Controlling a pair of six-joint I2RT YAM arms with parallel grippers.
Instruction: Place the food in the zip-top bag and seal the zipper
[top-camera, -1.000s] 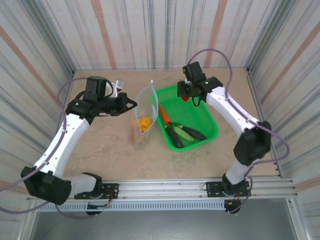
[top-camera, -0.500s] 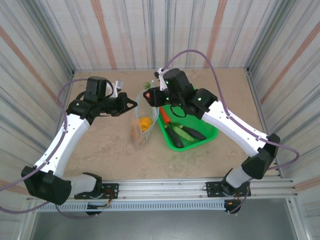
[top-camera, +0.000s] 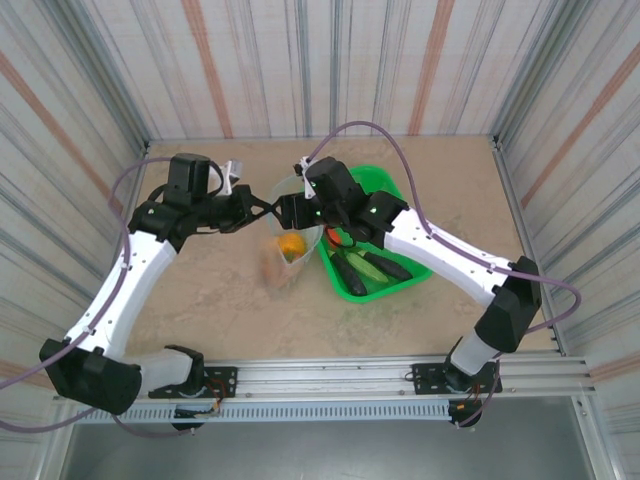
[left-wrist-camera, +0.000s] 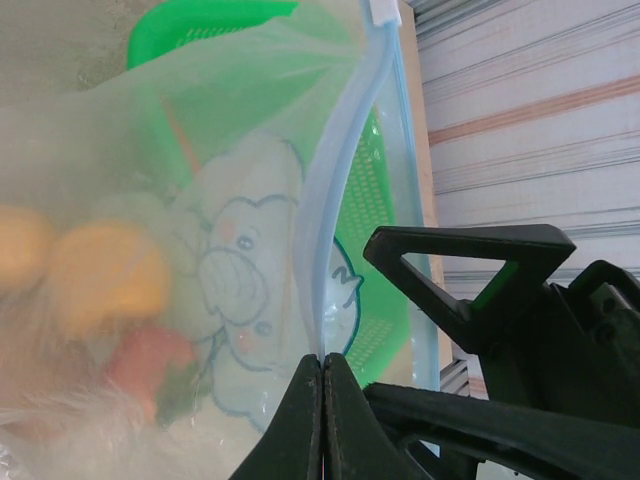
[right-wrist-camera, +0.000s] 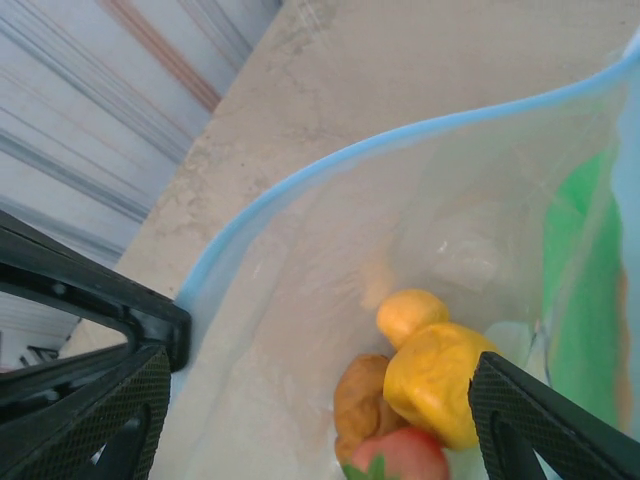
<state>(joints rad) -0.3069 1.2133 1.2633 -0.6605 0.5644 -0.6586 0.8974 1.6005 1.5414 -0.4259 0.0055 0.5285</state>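
1. Two end effectors meet at the zip-top bag (top-camera: 287, 245), which stands open-mouthed on the tabletop (top-camera: 200, 290).
2. The left end effector (left-wrist-camera: 322, 362) is at the bag's left side. Its fingers are pressed flat together on the zipper (left-wrist-camera: 335, 180), pinching that pale-blue strip at the mouth edge.
3. The right end effector (right-wrist-camera: 315, 400) hangs directly over the bag's mouth and points mostly sideways, toward the left end effector. Its fingers (right-wrist-camera: 90, 420) are spread wide and grip nothing.
4. Inside the bag lie a large yellow fruit (right-wrist-camera: 438, 378) and a small yellow fruit (right-wrist-camera: 410, 315) touching it. An orange-brown piece (right-wrist-camera: 358, 400) lies against them.
5. A red strawberry (right-wrist-camera: 400, 458) also lies inside the bag, just beside the large yellow fruit and far below the spread fingers.
6. A pale-blue cartoon animal (left-wrist-camera: 240, 270) is printed on the bag's clear wall, close to the pinched strip.
7. The green mesh basket (top-camera: 390, 286) sits just right of the bag, and the pictures do not show whether the two touch.
8. The basket holds an orange carrot (top-camera: 335, 238) at the end nearest the bag. A green cucumber (top-camera: 372, 268) and dark long pieces (top-camera: 348, 273) lie farther from it.
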